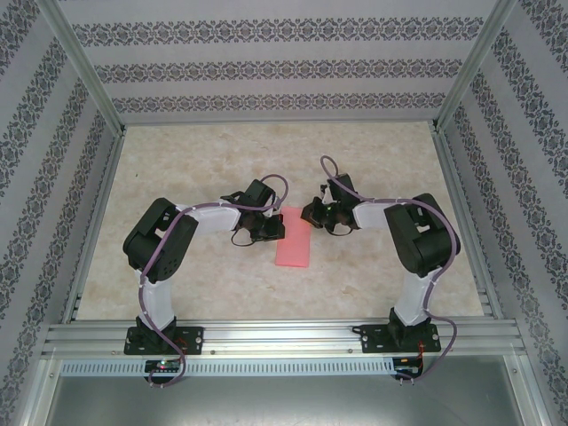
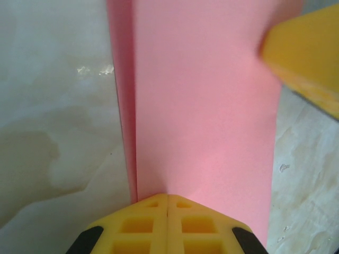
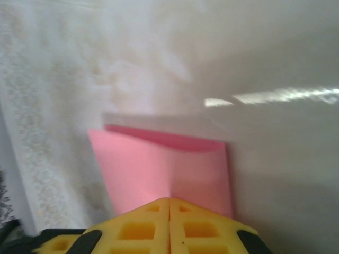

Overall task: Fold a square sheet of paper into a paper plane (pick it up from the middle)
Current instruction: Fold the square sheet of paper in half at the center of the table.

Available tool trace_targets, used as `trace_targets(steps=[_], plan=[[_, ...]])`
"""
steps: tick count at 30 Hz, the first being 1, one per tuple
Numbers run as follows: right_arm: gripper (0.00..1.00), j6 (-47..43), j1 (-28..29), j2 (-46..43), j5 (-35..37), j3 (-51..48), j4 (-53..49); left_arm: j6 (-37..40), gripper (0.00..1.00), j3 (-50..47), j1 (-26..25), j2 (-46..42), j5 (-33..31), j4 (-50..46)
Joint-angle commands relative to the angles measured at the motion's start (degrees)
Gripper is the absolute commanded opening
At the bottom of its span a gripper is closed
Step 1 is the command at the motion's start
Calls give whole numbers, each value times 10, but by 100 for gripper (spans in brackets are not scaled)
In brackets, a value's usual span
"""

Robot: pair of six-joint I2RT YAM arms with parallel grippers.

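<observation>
The square sheet of paper (image 1: 294,240) is pink and lies folded in half on the table between the two arms. My left gripper (image 1: 272,227) is shut, and its yellow fingertips (image 2: 159,203) rest on the sheet's (image 2: 206,106) left edge, where a lower layer peeks out along the left side. My right gripper (image 1: 316,214) is at the sheet's far right corner, and its yellow finger (image 2: 304,58) also appears in the left wrist view. Its jaws (image 3: 169,200) are shut on the paper's (image 3: 159,164) right edge, where a crease rises. The top layer gapes at the far edge.
The beige marbled tabletop (image 1: 177,177) is walled by patterned panels (image 1: 284,71) and aluminium posts (image 1: 84,80). A metal rail (image 1: 284,337) carries both arm bases at the near edge. Both arms bend inward toward the middle.
</observation>
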Motion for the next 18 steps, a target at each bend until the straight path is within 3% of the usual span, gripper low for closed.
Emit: trace_targets(steps=[1, 10, 18], plan=[[8, -5, -3, 14, 22, -7, -18, 15, 0, -11, -6, 30, -48, -63], [9, -23, -10, -30, 19, 56, -72, 17, 0, -9, -5, 30, -51, -66], [9, -26, -19, 10, 21, 83, -84, 17, 0, -7, -5, 30, -51, -66]])
